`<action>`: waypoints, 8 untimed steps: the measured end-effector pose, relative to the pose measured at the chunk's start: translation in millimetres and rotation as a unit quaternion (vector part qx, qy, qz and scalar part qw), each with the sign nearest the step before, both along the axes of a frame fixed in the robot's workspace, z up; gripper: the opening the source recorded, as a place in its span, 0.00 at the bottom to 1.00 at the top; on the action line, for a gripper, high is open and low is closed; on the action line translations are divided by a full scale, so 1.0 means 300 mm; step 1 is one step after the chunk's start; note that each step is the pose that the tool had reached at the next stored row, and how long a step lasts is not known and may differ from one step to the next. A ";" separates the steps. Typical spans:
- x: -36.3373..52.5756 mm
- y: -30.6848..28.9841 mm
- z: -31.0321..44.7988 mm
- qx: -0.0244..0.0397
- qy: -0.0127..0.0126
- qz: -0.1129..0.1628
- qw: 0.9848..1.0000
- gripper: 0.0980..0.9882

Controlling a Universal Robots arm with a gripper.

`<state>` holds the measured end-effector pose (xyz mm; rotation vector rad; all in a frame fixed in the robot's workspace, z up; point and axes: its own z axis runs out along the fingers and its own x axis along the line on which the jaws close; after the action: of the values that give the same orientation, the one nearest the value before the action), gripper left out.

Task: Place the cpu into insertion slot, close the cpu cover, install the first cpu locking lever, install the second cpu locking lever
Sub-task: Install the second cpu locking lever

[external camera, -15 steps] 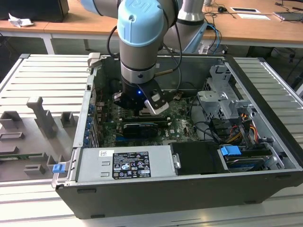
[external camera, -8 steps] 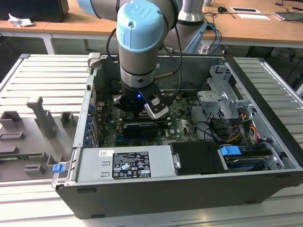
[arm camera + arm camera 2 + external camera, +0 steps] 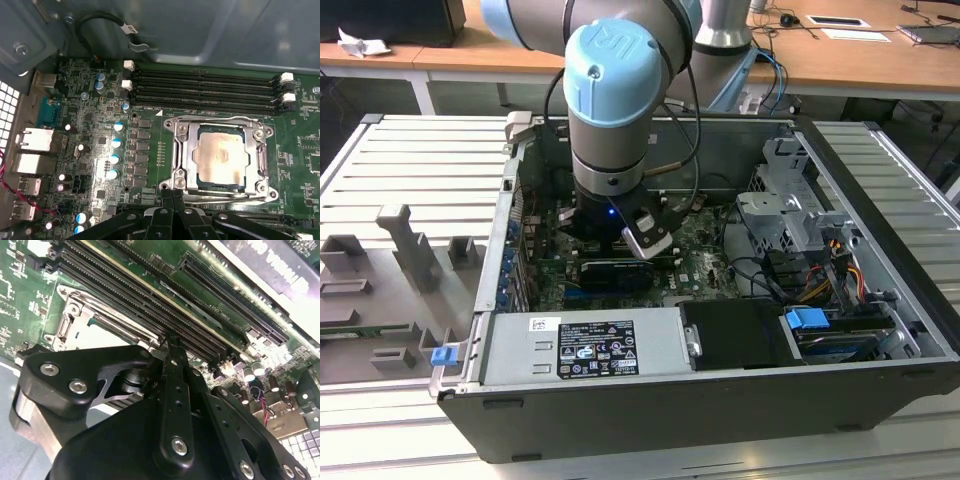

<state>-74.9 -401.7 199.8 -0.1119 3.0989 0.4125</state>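
Note:
In the first wrist view the cpu (image 3: 222,157) lies flat in the insertion slot (image 3: 266,189), its pale metal top showing through the window of the cpu cover (image 3: 183,150). The cover lies down over the chip. A thin wire lever (image 3: 220,118) runs along the socket side nearest the memory slots, and another (image 3: 227,198) runs along the opposite side. My gripper (image 3: 173,193) is shut, its two black fingers pressed together with their tips at a socket corner next to that second lever. In the second wrist view the gripper (image 3: 172,346) stands just beside the socket (image 3: 82,320).
Long black memory slots (image 3: 205,90) run beside the socket. Blue-topped capacitors (image 3: 116,142) and rear ports (image 3: 35,140) stand nearby. In the exterior view the arm (image 3: 615,100) reaches down into the open computer case (image 3: 880,260), behind a power supply (image 3: 590,345) and left of a drive cage (image 3: 790,215).

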 end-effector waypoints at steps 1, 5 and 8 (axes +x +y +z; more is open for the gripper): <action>-0.001 0.000 -0.002 0.002 0.000 0.000 1.000 0.01; -0.001 0.000 -0.012 0.014 0.000 0.000 1.000 0.01; -0.010 0.000 -0.022 0.018 0.000 0.000 1.000 0.01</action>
<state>-78.0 -401.7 193.2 -0.1114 3.0895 0.4690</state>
